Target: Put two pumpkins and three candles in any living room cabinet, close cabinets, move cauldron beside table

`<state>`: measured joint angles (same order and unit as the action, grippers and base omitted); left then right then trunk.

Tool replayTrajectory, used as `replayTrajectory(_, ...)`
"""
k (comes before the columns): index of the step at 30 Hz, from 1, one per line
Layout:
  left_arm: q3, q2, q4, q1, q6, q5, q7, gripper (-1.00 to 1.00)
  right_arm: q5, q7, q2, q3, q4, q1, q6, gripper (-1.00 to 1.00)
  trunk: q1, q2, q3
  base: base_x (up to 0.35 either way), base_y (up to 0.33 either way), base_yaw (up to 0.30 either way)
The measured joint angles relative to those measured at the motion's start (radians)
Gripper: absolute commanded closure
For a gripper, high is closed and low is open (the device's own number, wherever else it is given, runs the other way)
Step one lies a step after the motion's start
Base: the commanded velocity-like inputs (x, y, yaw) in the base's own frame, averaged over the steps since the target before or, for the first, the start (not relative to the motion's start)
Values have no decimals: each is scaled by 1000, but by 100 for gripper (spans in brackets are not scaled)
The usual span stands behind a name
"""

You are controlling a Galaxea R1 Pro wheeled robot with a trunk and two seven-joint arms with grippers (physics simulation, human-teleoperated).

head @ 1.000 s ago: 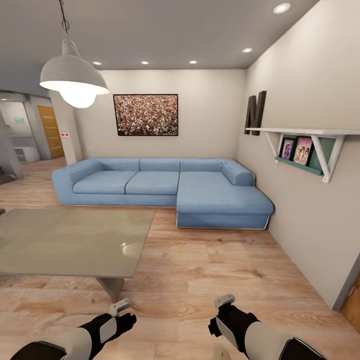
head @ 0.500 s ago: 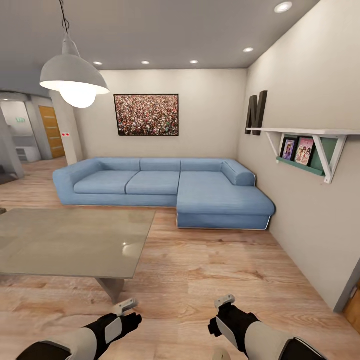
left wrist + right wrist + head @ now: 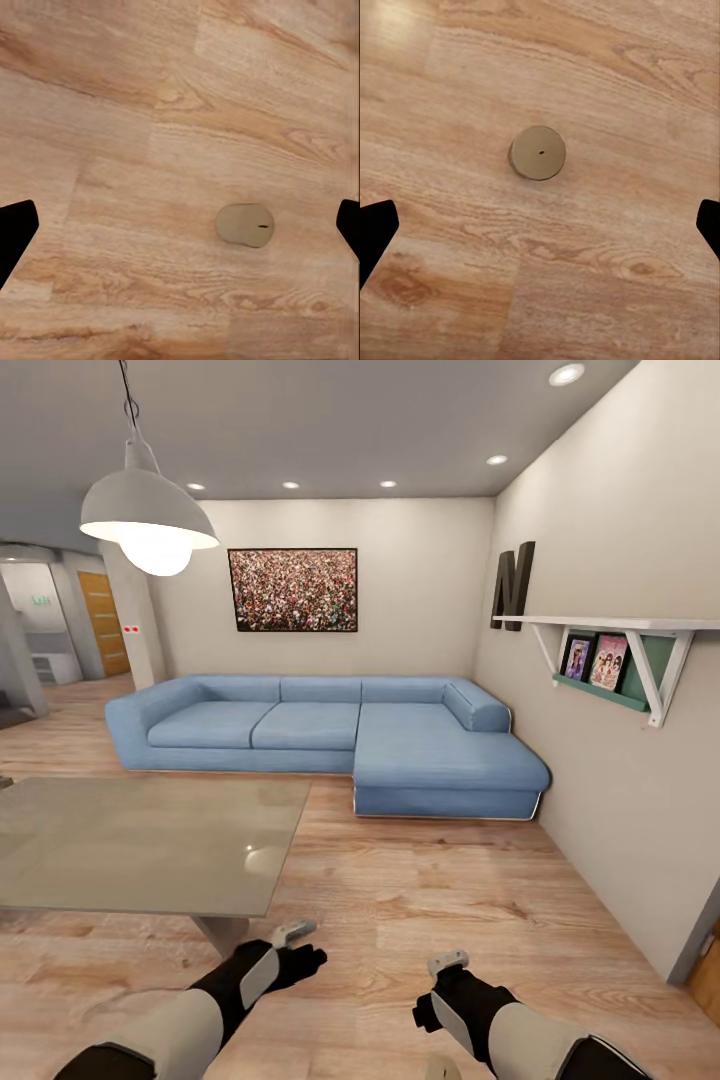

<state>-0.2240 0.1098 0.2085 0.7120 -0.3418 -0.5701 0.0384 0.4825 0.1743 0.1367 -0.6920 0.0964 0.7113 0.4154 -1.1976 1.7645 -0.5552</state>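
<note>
A cream candle (image 3: 245,225) stands on the wood floor below my left gripper (image 3: 180,232), which is open, its dark fingertips (image 3: 16,232) wide apart. In the right wrist view a candle (image 3: 538,152) shows from straight above, with my right gripper (image 3: 540,232) open over the floor beside it. From the head camera, the left gripper (image 3: 298,952) reaches forward near the grey-topped table (image 3: 130,840), and the right gripper (image 3: 445,982) hangs low over the floor. A beige candle top (image 3: 441,1069) peeks in at the bottom edge. Pumpkins, cauldron and cabinet are out of view.
A blue corner sofa (image 3: 330,735) lines the back wall. A white pendant lamp (image 3: 148,520) hangs over the table. The right wall carries a white shelf (image 3: 610,650) with pictures. Bare wood floor (image 3: 430,880) stretches between table, sofa and wall.
My left arm has pushed forward and to the right, over the open floor beside the table's leg. The right arm has stayed almost still.
</note>
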Motion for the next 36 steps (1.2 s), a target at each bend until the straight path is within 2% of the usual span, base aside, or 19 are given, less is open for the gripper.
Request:
replayTrajectory(1,0,8,29,0,-19,14,4,-100,6,0,-1,11,0,0,0,-100,0,0,0,0,0,0)
replayTrajectory(3,1,21,78,1,-57,50,21,-100,36,1,-2,64,-1,0,-2,-100,0,0,0,0,0,0)
replayTrajectory(5,1,31,99,1,-78,66,35,-100,53,1,-2,100,-1,0,0,-100,0,0,0,0,0,0)
replayTrajectory(7,1,52,149,1,-132,86,82,-100,74,2,-4,159,-2,0,5,-100,0,0,0,0,0,0)
replayTrajectory(8,1,57,178,1,-151,90,100,-100,78,2,-4,172,-3,0,6,-100,0,0,0,0,0,0)
replayTrajectory(11,0,61,253,1,-190,94,121,-100,82,3,-4,186,-3,0,9,-100,0,0,0,0,0,0)
replayTrajectory(12,-1,63,331,1,-251,94,130,-100,84,3,-4,192,-3,0,22,-100,0,0,0,0,0,0)
replayTrajectory(14,-2,65,401,1,-319,95,137,-100,86,3,-4,194,-3,0,39,-100,0,0,0,0,0,0)
replayTrajectory(17,-5,65,465,2,-357,93,139,-100,86,13,-3,195,-4,0,48,-100,0,0,0,0,0,0)
replayTrajectory(22,-5,65,550,7,-377,92,136,-100,88,58,-5,196,-5,1,50,-100,0,0,0,0,0,0)
replayTrajectory(23,-5,65,566,9,-381,82,131,-100,91,65,-6,196,-4,1,42,-100,0,0,0,0,0,0)
replayTrajectory(26,-5,65,575,12,-382,18,129,-100,90,66,-6,193,-5,0,28,-100,0,0,0,0,0,0)
replayTrajectory(28,-5,65,576,21,-382,-42,132,-100,89,66,-10,192,-7,0,-13,-100,-8,14,-6,0,0,0)
replayTrajectory(31,-6,65,577,29,-383,-76,133,-100,89,66,-17,191,-17,0,-62,-100,-19,35,-16,0,0,0)
replayTrajectory(36,-7,65,576,35,-384,-95,132,-100,90,65,-27,191,-36,0,-121,-100,-38,70,-31,0,0,0)
